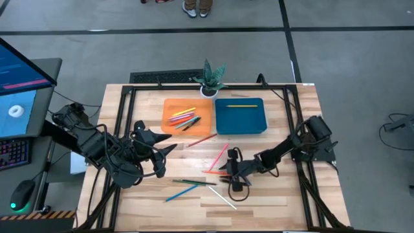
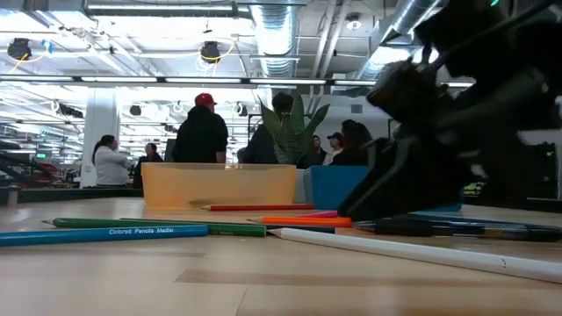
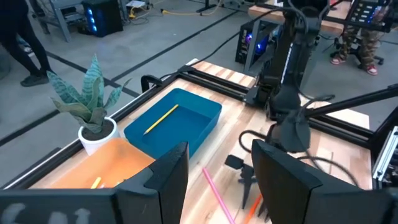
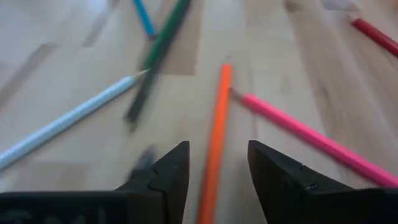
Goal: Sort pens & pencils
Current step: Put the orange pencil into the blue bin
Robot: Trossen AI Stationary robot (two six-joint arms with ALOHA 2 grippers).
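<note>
my right gripper (image 4: pixel 214 171) low over table middle, jaws apart, empty. orange pencil (image 4: pixel 215 137) on wood between fingers, long axis running straight ahead. left gripper (image 1: pixel 157 152) farther off, open, idle.

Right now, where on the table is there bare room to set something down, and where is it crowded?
Bare wood lies along the table front right corner, and between the blue tray and the right rail. The blue tray holds only one yellow pencil. It is crowded in the orange tray and around the right gripper, among the loose pencils.
</note>
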